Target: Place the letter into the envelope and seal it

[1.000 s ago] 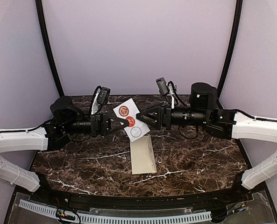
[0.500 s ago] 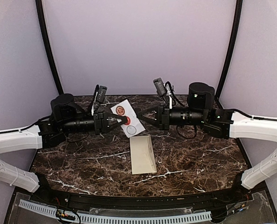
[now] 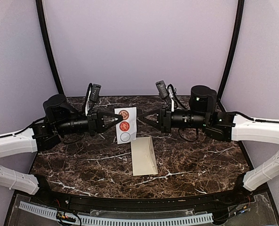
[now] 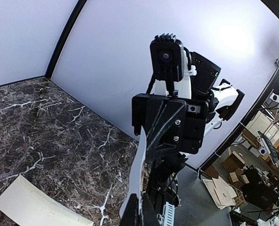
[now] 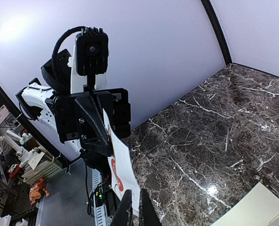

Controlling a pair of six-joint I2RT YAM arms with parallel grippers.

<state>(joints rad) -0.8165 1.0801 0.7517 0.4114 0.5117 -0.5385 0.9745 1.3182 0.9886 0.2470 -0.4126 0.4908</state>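
Sealing step in hand: left claw point(image 3: 115, 118) alone gripped the seal-sticker sheet point(image 3: 125, 125) above the envelope point(image 3: 144, 155) at mid-worktop; next move likely required peeling one seal

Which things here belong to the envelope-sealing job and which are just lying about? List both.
Job: seal sticker sheet, pinched by left end effector only; cream envelope lying flat.
Not job: marble table; white slotted strip at near edge.

High rear overview, wrist views facing each other, table point(image 3: 200, 160) shared
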